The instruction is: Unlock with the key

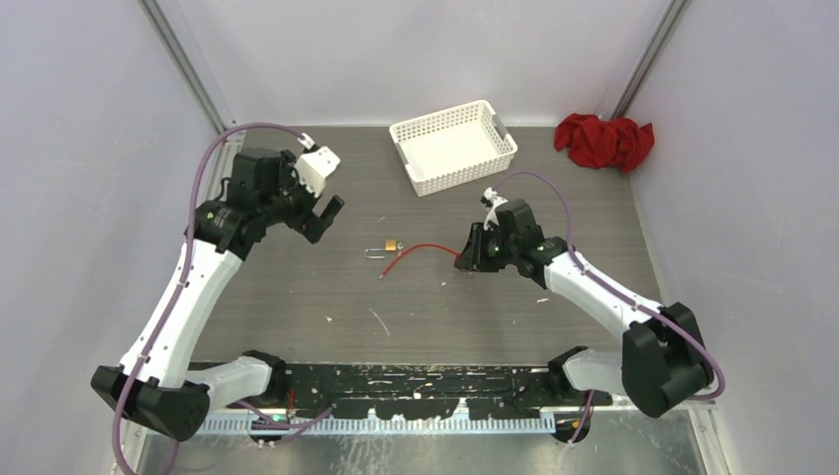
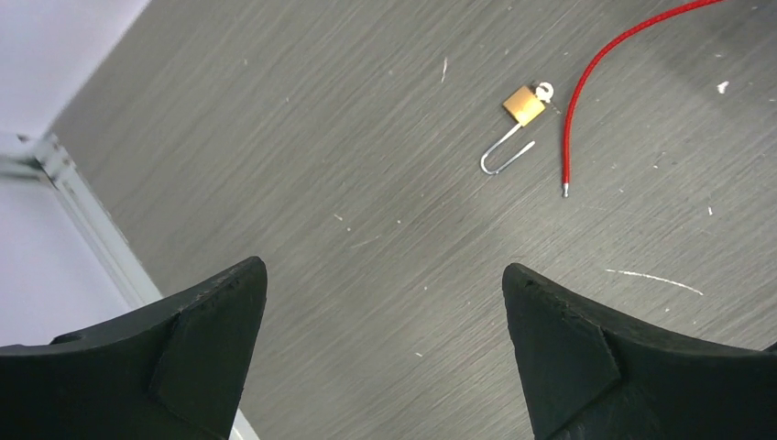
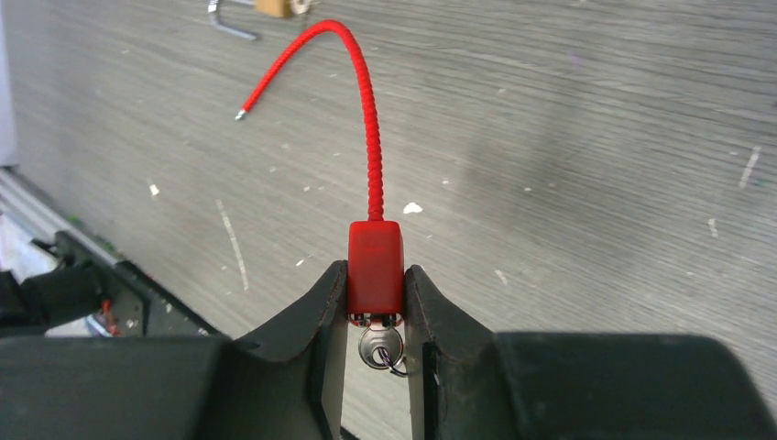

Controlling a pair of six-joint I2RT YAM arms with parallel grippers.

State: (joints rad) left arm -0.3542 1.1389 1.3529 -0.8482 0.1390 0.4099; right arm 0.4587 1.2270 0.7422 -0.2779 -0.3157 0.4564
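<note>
Right gripper point(image 3: 376, 273) is pinching the red lock body point(image 3: 375, 247) by its flat sides. The small key point(image 3: 377, 350) is sticking out underneath, and the cable point(image 3: 370, 137) is trailing limp toward 12 o'clock. The body is looking hard, light and probably slick. Left gripper point(image 2: 383, 269) is hanging wide open and empty; the key's head is looking like the place to pinch. Brass padlock point(image 2: 523, 104) is lying at its 1 o'clock.

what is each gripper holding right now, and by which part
The right gripper pinches the red cable lock by its blocky body, a small silver key sticking out beneath. The left gripper is open and holds nothing.
</note>
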